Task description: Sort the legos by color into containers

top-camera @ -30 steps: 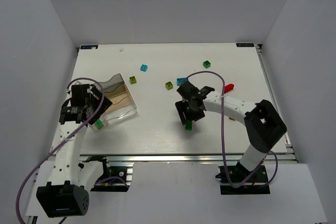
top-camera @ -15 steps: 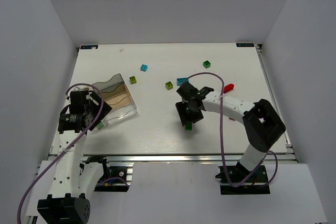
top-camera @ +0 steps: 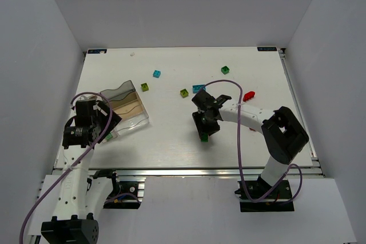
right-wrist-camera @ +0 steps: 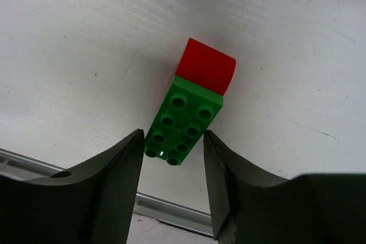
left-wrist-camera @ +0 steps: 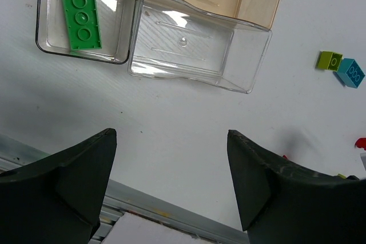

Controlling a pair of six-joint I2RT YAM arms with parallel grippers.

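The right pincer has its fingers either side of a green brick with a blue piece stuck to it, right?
Not quite: the piece stuck to the green brick is red, not blue; the right wrist view shows it. The right pincer does sit either side of that brick.

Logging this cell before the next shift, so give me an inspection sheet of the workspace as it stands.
Surface: white table, no spill seen.
Job's things: tray, green plate in one clear compartment, the next clear one empty; green-and-red brick on the table; red brick, dark green brick, cyan brick, lime brick and others loose farther out.
Clutter: nothing seen.
Grippers: left gripper open, empty; right gripper closing, straddling the green-and-red brick.
Cables: purple cable looped along each arm.
Surroundings: white walls on three sides.
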